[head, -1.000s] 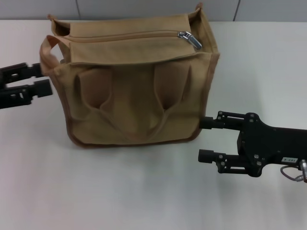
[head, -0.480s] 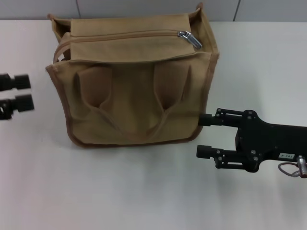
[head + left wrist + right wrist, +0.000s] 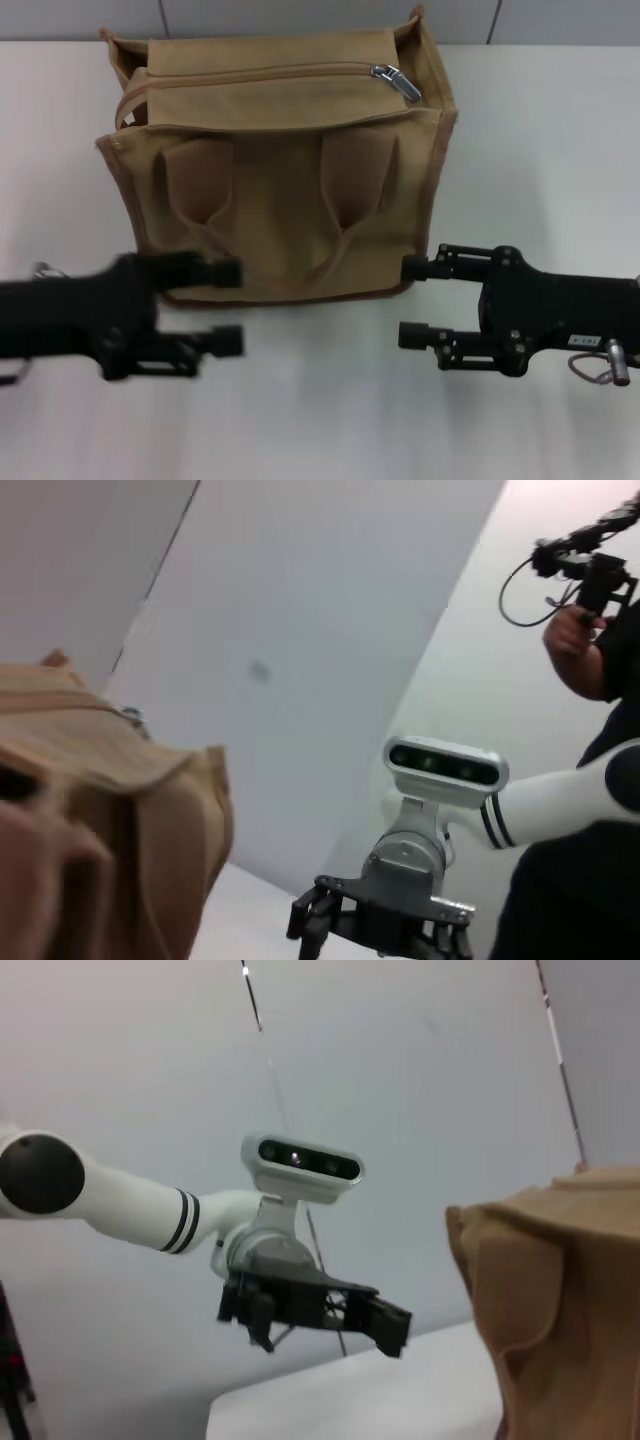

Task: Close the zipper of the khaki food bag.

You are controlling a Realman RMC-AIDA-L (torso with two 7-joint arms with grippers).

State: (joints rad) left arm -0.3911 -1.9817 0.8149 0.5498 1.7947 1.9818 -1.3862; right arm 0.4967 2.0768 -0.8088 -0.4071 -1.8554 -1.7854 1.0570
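The khaki food bag [image 3: 275,200] stands at the back middle of the white table, front pocket and handles facing me. Its zipper [image 3: 260,75] runs across the top, with the silver slider [image 3: 395,80] at the right end. My left gripper [image 3: 232,307] is open and empty, blurred with motion, in front of the bag's lower left corner. My right gripper [image 3: 408,300] is open and empty by the bag's lower right corner. The left wrist view shows the bag [image 3: 110,820] and the right gripper [image 3: 380,925]. The right wrist view shows the bag [image 3: 560,1290] and the left gripper [image 3: 310,1305].
The white table [image 3: 320,420] spreads in front of and beside the bag. A grey wall [image 3: 300,15] rises just behind the bag. A person holding a cabled device [image 3: 590,630] stands off to the side in the left wrist view.
My left arm has swung from the far left edge to in front of the bag's lower left corner. My right gripper has crept slightly left toward the bag. The bag has stayed put.
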